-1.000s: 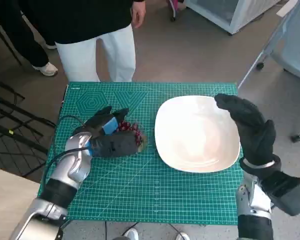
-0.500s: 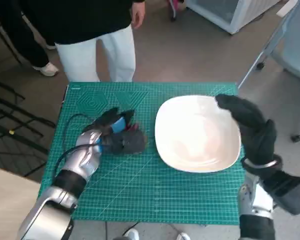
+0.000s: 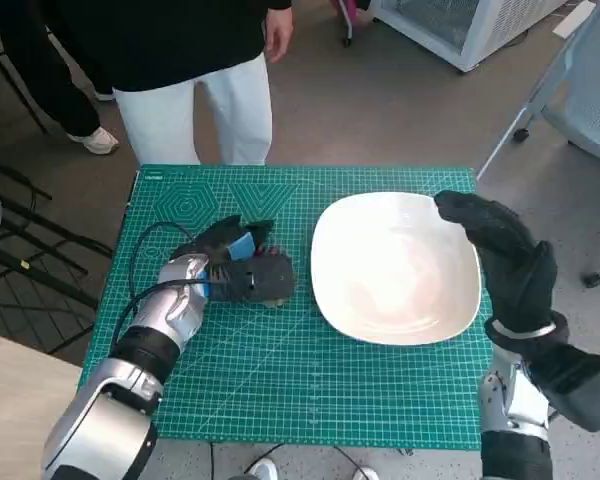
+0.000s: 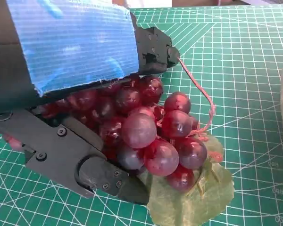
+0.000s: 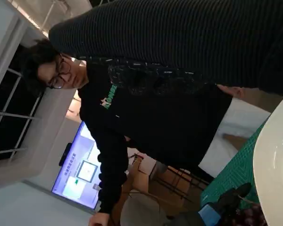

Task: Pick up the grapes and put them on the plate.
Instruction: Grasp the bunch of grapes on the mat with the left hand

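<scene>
Dark red plastic grapes (image 4: 151, 136), a whole bunch with a limp green fabric leaf (image 4: 193, 197) under it, are lying between my left hand's open fingers right now. My black fingers (image 4: 80, 160) are open on both sides of the bunch, not closed on it yet, and the blue tape on the back of that hand covers the top of it, so from my head camera you mostly just see my hand with a bit of leaf poking out on the plate side. Wrist cam shows it way better: glossy round berries packed tight against the palm, a thin pinkish stem wire (image 4: 198, 94) looping off the side, leaf resting on the green gridded cutting mat (image 3: 280, 380). The bunch is still down on the mat, and the leaf looks like it's touching

Big white rounded-square plate (image 3: 395, 268) is just beside my left hand, to my right, with a narrow strip of mat between them. No grapes on it yet

My right hand (image 3: 500, 255), the one in the black knitted glove, is holding nothing, fingers stretched out flat, hovering over the far right edge of the plate

Person in a black top and white trousers (image 3: 195, 100) is standing at the far side of the table, and my right wrist cam sees them too, sideways, with a lit screen (image 5: 80, 176) behind them
</scene>
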`<action>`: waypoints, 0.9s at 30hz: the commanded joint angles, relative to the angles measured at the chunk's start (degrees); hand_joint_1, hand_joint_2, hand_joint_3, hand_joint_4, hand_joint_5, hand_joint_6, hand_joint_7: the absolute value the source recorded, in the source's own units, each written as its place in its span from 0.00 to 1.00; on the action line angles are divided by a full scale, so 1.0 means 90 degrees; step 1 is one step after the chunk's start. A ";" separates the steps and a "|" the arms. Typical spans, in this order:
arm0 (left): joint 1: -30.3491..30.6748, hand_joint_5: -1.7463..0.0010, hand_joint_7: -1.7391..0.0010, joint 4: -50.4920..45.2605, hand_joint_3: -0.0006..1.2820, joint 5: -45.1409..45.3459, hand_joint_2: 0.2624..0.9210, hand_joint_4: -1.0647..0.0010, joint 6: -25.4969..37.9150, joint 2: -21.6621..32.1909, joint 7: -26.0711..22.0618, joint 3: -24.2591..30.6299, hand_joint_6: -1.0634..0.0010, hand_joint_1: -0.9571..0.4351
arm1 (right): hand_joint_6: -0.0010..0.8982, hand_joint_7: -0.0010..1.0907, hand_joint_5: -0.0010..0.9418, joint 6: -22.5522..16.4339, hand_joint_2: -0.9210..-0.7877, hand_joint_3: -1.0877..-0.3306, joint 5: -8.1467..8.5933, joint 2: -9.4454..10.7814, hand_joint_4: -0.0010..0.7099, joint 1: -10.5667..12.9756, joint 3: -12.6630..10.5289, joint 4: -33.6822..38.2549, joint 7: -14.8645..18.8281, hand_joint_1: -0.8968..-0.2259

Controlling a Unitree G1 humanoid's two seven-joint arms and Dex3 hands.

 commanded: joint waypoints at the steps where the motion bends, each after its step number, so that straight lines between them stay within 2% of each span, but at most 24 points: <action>1: 0.0188 0.99 0.99 0.0188 0.00 -0.0063 0.68 0.95 0.0009 -0.0122 0.0002 -0.0087 0.78 0.39 | 0.01 0.33 0.00 0.0012 0.00 0.55 -0.0008 -0.0034 0.27 0.0013 -0.0006 0.0117 0.0052 0.50; 4: 0.0189 0.99 0.98 0.0210 0.00 -0.0089 0.68 0.92 -0.0002 -0.0138 0.0067 -0.0079 0.74 0.43 | 0.01 0.33 0.00 0.0018 0.00 0.55 -0.0018 -0.0033 0.27 0.0005 0.0001 0.0108 0.0041 0.50; 6: 0.0191 0.98 0.98 0.0222 0.00 -0.0097 0.69 0.82 -0.0015 -0.0139 0.0118 -0.0084 0.69 0.48 | 0.01 0.33 0.00 0.0021 0.00 0.55 -0.0028 -0.0034 0.27 0.0000 0.0004 0.0100 0.0031 0.50; 10: 0.0218 0.93 0.97 0.0208 0.01 -0.0056 0.74 0.49 -0.0022 -0.0122 0.0253 -0.0165 0.55 0.59 | 0.01 0.33 0.00 0.0029 0.00 0.55 -0.0028 -0.0043 0.27 -0.0012 0.0001 0.0106 0.0033 0.50; 11: 0.0228 0.90 0.97 0.0197 0.01 -0.0021 0.76 0.43 -0.0015 -0.0117 0.0310 -0.0207 0.51 0.61 | 0.01 0.33 0.00 0.0031 0.00 0.55 -0.0024 -0.0046 0.27 -0.0016 0.0000 0.0110 0.0036 0.50; 13: 0.0264 0.72 0.97 0.0137 0.02 0.0103 0.82 0.37 0.0016 -0.0098 0.0476 -0.0336 0.42 0.70 | 0.01 0.33 0.00 0.0037 0.00 0.55 -0.0016 -0.0053 0.27 -0.0026 -0.0005 0.0120 0.0044 0.50; 15: 0.0324 0.52 0.96 0.0019 0.04 0.0268 0.90 0.36 0.0057 -0.0064 0.0682 -0.0490 0.33 0.82 | 0.01 0.33 0.00 0.0042 0.00 0.55 -0.0012 -0.0061 0.27 -0.0040 -0.0010 0.0134 0.0048 0.50; 16: 0.0358 0.46 0.95 -0.0050 0.04 0.0339 0.93 0.37 0.0072 -0.0044 0.0777 -0.0552 0.30 0.85 | 0.01 0.33 0.00 0.0044 0.00 0.55 -0.0010 -0.0064 0.27 -0.0047 -0.0012 0.0142 0.0048 0.50; 17: 0.0395 0.40 0.92 -0.0126 0.05 0.0404 0.95 0.37 0.0083 -0.0021 0.0868 -0.0607 0.28 0.87 | 0.01 0.33 0.00 0.0045 0.00 0.55 -0.0009 -0.0067 0.27 -0.0055 -0.0013 0.0152 0.0049 0.50; 18: 0.0429 0.36 0.84 -0.0200 0.06 0.0450 0.96 0.38 0.0086 0.0004 0.0940 -0.0644 0.30 0.86 | 0.01 0.33 0.00 0.0046 0.00 0.55 -0.0007 -0.0069 0.27 -0.0063 -0.0013 0.0160 0.0049 0.50; 21: 0.0533 0.28 0.53 -0.0439 0.10 0.0522 0.99 0.41 0.0070 0.0087 0.1072 -0.0693 0.42 0.76 | 0.01 0.33 0.00 0.0052 0.00 0.55 -0.0006 -0.0069 0.27 -0.0079 -0.0008 0.0164 0.0044 0.50; 22: 0.0566 0.26 0.46 -0.0514 0.10 0.0528 0.99 0.42 0.0063 0.0114 0.1095 -0.0695 0.44 0.74 | 0.01 0.33 0.00 0.0055 0.00 0.55 -0.0006 -0.0066 0.27 -0.0082 -0.0005 0.0159 0.0041 0.50; 24: 0.0622 0.26 0.38 -0.0640 0.11 0.0526 1.00 0.44 0.0049 0.0163 0.1127 -0.0693 0.46 0.71 | 0.01 0.33 0.00 0.0060 0.00 0.55 -0.0007 -0.0062 0.27 -0.0088 0.0001 0.0150 0.0036 0.50; 27: 0.0672 0.27 0.33 -0.0733 0.11 0.0481 1.00 0.44 0.0000 0.0214 0.1128 -0.0659 0.46 0.70 | 0.01 0.33 0.00 0.0064 0.00 0.55 -0.0005 -0.0058 0.27 -0.0099 0.0004 0.0149 0.0035 0.50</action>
